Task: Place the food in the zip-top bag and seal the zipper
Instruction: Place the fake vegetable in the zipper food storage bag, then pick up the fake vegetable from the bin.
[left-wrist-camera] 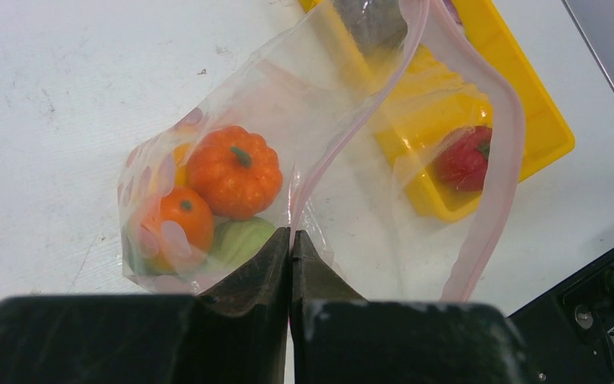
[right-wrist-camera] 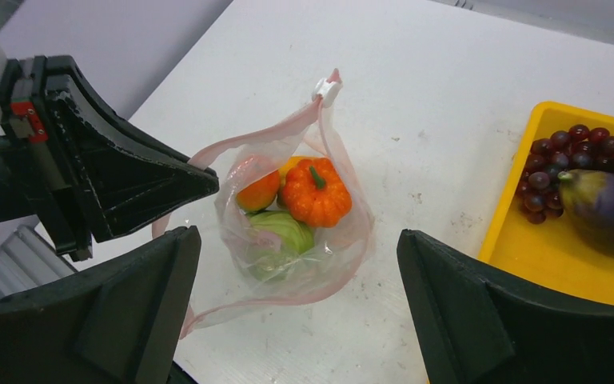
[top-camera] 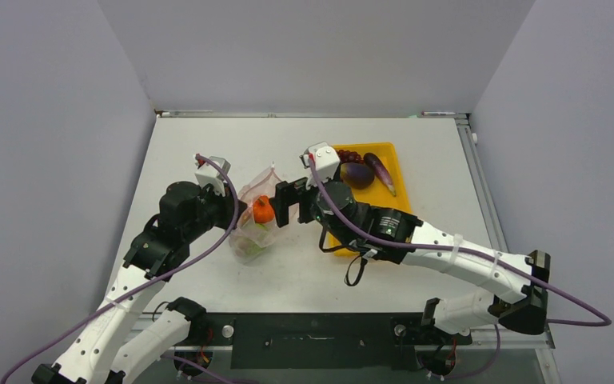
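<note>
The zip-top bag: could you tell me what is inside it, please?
Inside the zip-top bag lie an orange pumpkin, a smaller orange fruit and a green piece; anything beneath them is covered.

Overhead and both close wrist views share the bag [top-camera: 257, 192].

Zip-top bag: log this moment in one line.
zip-top bag mouth open | left fingers shut on its rim | right fingers open, empty, facing bag | inside: pumpkin, orange, green piece | yellow tray: grapes, eggplant waiting

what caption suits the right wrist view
Open right gripper framing the zip-top bag, toy pumpkin inside, left gripper pinching its rim
</note>
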Action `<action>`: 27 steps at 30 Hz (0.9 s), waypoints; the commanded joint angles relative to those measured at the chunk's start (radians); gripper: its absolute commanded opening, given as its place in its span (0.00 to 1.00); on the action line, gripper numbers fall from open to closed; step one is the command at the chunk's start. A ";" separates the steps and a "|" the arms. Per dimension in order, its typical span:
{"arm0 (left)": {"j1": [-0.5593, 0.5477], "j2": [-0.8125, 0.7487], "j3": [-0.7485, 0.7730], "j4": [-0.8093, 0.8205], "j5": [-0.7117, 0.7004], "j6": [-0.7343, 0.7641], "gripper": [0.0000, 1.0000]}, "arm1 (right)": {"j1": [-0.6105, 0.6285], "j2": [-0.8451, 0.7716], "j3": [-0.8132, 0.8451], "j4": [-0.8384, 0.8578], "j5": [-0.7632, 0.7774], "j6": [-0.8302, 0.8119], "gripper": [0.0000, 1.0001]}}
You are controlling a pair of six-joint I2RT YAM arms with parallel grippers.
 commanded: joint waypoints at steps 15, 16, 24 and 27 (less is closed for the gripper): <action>-0.018 -0.008 0.004 0.010 -0.023 0.008 0.00 | -0.024 -0.182 -0.098 -0.121 0.322 0.017 0.98; -0.018 -0.008 0.004 0.009 -0.023 0.008 0.00 | -0.033 -0.184 -0.105 -0.135 0.326 0.022 0.98; -0.020 -0.005 0.006 0.008 -0.019 0.007 0.00 | -0.148 -0.198 -0.199 -0.227 0.265 0.083 0.98; -0.020 -0.007 0.006 0.007 -0.019 0.007 0.00 | -0.184 -0.204 -0.245 -0.241 0.230 0.104 1.00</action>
